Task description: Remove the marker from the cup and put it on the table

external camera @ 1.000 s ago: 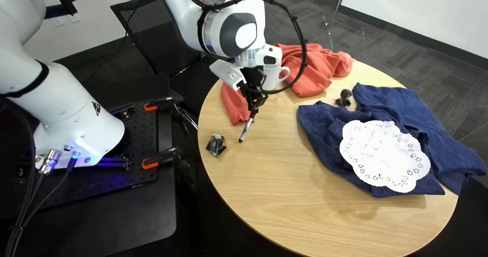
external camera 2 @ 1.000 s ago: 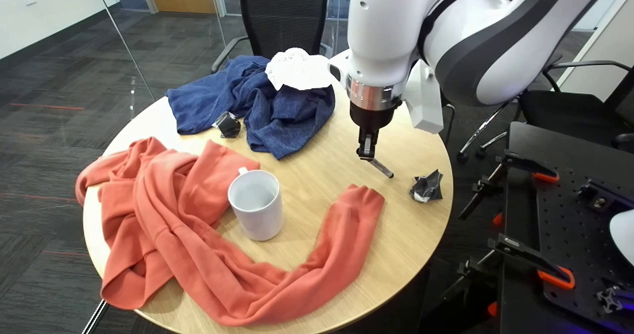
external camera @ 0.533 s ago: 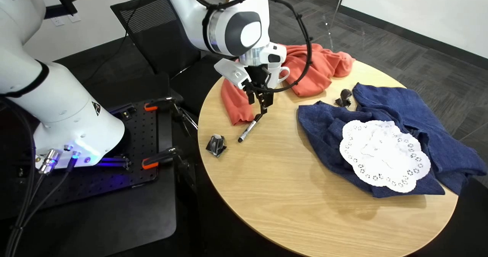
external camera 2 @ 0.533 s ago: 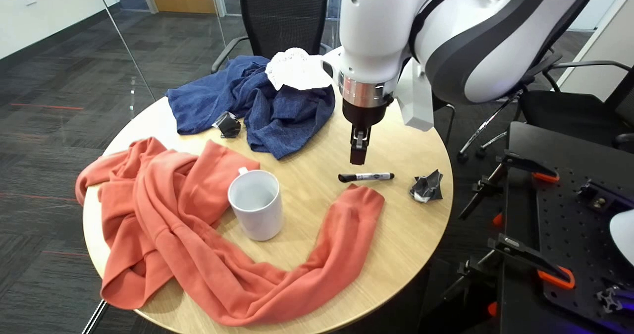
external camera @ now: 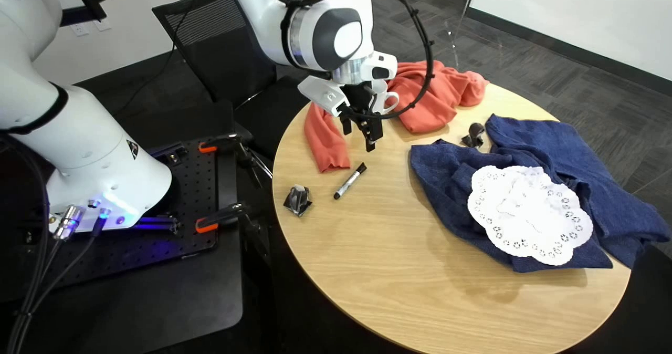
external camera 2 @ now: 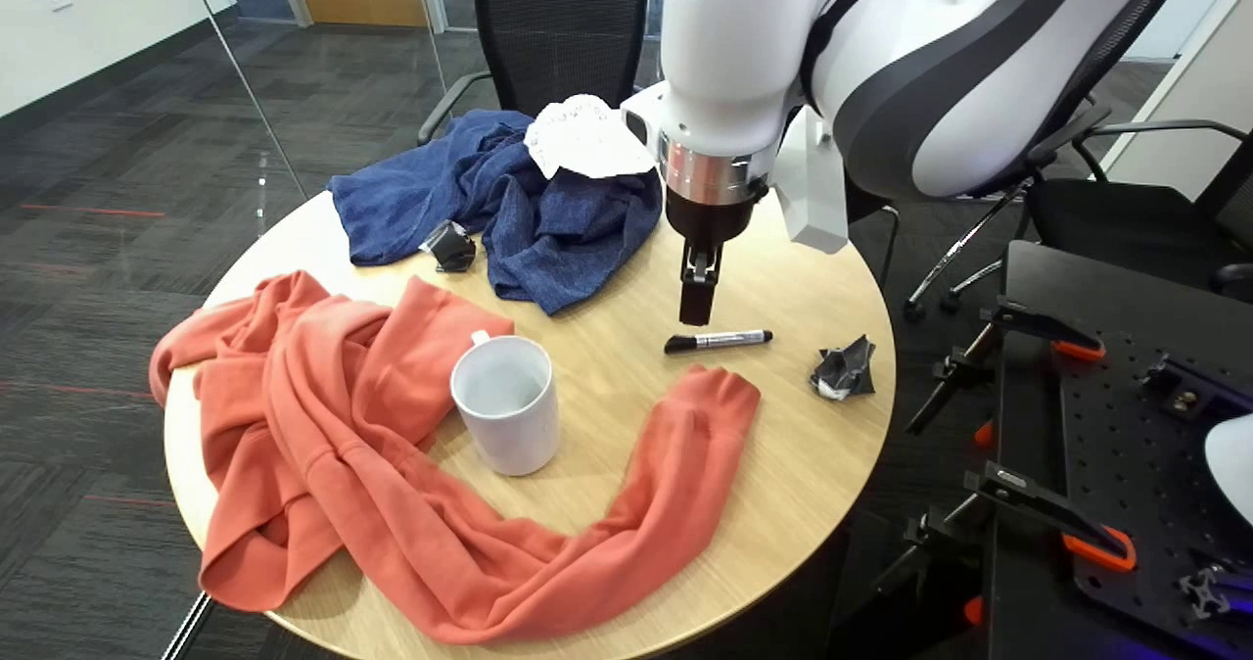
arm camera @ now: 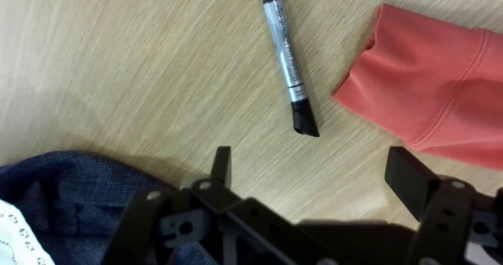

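The marker (arm camera: 285, 46), silver-white with black ends, lies flat on the tan wood of the table (external camera: 409, 280). In an exterior view the marker (external camera 2: 719, 341) rests just beyond the cuff of the red garment. My gripper (arm camera: 308, 155) stands wide open over the table, its two black fingers well apart with bare wood between them. Seen from outside, the gripper (external camera: 359, 136) hovers above and past the marker's larger black end, touching nothing. The cup (external camera 2: 507, 405), a white mug, stands upright and looks empty inside; in an exterior view the wrist partly covers it.
A red garment (external camera 2: 587, 582) curls around the mug. Blue denim (external camera: 457, 186) carries a white lacy doily (external camera: 530, 215). One crumpled black object (external camera 2: 844, 368) sits near the table edge close to the marker; another black object (external camera 2: 450, 247) lies by the denim.
The gripper has opened and let go of the marker, which went from tilted in the fingers to lying flat on the table. The arm has risen and shifted away from it.
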### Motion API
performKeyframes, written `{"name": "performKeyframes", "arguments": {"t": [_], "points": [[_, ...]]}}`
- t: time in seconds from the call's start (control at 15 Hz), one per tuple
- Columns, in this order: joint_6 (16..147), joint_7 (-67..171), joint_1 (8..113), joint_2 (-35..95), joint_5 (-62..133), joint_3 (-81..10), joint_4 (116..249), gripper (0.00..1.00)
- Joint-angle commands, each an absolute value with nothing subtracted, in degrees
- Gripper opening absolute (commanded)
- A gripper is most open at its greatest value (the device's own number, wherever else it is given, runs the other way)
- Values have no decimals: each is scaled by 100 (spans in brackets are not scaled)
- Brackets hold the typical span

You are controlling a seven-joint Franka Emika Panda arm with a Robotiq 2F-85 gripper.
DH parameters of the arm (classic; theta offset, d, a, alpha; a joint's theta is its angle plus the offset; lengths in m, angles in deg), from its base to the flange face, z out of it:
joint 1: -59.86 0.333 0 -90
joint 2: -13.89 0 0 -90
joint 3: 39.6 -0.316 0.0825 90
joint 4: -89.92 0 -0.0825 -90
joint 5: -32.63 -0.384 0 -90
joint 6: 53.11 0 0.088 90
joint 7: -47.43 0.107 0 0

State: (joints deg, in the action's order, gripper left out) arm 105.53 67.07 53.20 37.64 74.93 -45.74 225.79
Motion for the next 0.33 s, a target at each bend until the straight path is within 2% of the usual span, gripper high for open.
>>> {"name": "performKeyframes", "arguments": {"t": [0.0, 0.27], "points": [[10553, 6707, 5325, 3759, 7493, -4574, 22579, 100], [10553, 6707, 5346, 3751, 7493, -4566, 22579, 100]]}}
